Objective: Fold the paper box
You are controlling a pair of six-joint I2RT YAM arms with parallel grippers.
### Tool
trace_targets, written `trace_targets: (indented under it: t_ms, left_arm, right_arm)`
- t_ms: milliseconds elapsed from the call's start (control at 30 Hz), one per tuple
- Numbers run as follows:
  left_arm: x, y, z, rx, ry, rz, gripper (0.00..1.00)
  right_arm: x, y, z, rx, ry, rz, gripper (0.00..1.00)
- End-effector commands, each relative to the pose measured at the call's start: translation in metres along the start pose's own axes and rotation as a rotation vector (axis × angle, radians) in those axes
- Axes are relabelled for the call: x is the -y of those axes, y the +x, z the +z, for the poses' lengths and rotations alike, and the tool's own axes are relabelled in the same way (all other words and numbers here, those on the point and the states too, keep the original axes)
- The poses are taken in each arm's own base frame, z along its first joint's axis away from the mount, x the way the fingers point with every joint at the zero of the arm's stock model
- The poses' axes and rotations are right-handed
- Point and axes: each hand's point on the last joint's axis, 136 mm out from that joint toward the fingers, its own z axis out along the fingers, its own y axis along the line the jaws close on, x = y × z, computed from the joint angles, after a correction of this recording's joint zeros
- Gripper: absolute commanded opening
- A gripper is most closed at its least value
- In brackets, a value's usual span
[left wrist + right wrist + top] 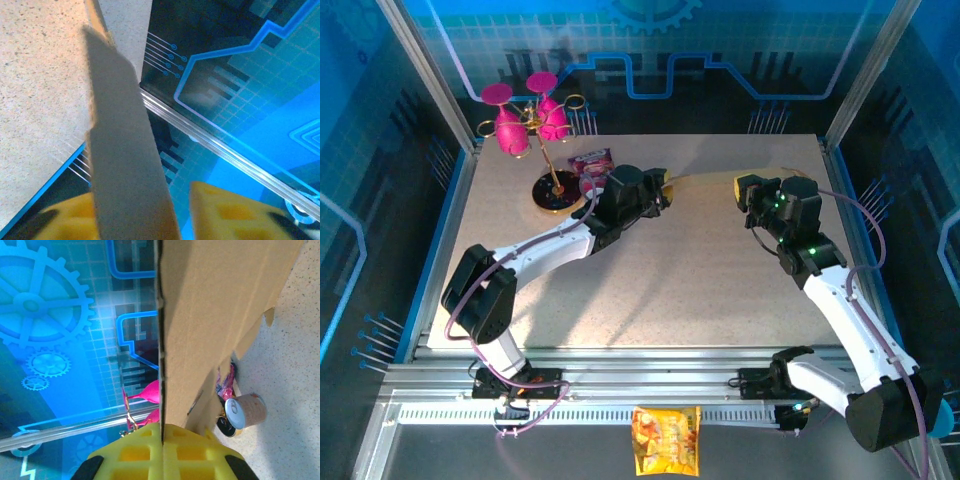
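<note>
Top looks down; both wrists (close-up) share the paper box (pixel 125 150).

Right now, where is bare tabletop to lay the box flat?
Bare: table centre on the near side of the paper box, between left arm and right arm; also the far right corner. Crowded: far left, with the pink glass stand, purple packet and can.

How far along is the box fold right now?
Done: little; the paper box reads as a flat sheet, edge-on from above. In hand: the right tool is pinched on one edge, while the left tool straddles another panel, grip unconfirmed. Left: every flap and tab fold, as far as shown.
</note>
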Motion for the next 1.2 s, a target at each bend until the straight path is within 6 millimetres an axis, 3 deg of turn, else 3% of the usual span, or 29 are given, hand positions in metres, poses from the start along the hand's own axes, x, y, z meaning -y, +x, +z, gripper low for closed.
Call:
trace_targets:
  t_ms: [0,67,100,167,233,300,467,600,700,833,967,1067,1167]
  left_arm:
    - [0.022,0.004,-0.004,0.0,0.071,-0.261,0.17]
    - [0.025,0.003,-0.008,0.006,0.082,-0.265,0.18]
    - [0.027,0.003,-0.01,0.008,0.09,-0.265,0.29]
    - [0.034,0.003,-0.016,-0.002,0.105,-0.253,0.64]
    - [0.046,0.002,-0.03,-0.003,0.12,-0.206,0.8]
    - [0.053,-0.004,-0.055,0.03,0.091,-0.138,0.85]
    - [0.061,-0.034,-0.146,0.214,-0.069,0.08,0.88]
    - [0.063,-0.064,-0.202,0.329,-0.154,0.184,0.88]
    - [0.062,-0.082,-0.217,0.344,-0.213,0.213,0.87]
    - [0.064,-0.086,-0.212,0.298,-0.289,0.312,0.84]
    - [0.071,-0.079,-0.198,0.232,-0.316,0.436,0.75]
    - [0.08,-0.065,-0.177,0.132,-0.266,0.488,0.62]
    - [0.097,-0.043,-0.143,-0.007,-0.172,0.531,0.54]
  right_arm:
    - [-0.029,0.009,-0.01,-0.032,-0.061,-0.085,0.0]
    - [-0.034,0.011,-0.012,-0.039,-0.069,-0.122,0.0]
    - [-0.038,0.012,-0.014,-0.043,-0.082,-0.14,0.0]
    - [-0.045,0.013,-0.016,-0.053,-0.098,-0.162,0.0]
    - [-0.056,0.013,-0.022,-0.045,-0.101,-0.185,0.0]
    - [-0.071,0.01,-0.033,-0.02,-0.099,-0.211,0.0]
    - [-0.108,0.008,-0.057,0.02,-0.078,-0.168,0.0]
    - [-0.104,0.017,-0.063,0.038,0.075,-0.059,0.0]
    - [-0.078,0.022,-0.034,0.041,0.239,0.072,0.0]
    - [-0.044,0.021,0.05,0.005,0.334,0.178,0.0]
    - [-0.015,0.024,0.118,-0.048,0.363,0.193,0.0]
    - [0.001,0.027,0.142,-0.084,0.373,0.175,0.0]
    - [0.012,0.026,0.147,-0.083,0.384,0.147,0.0]
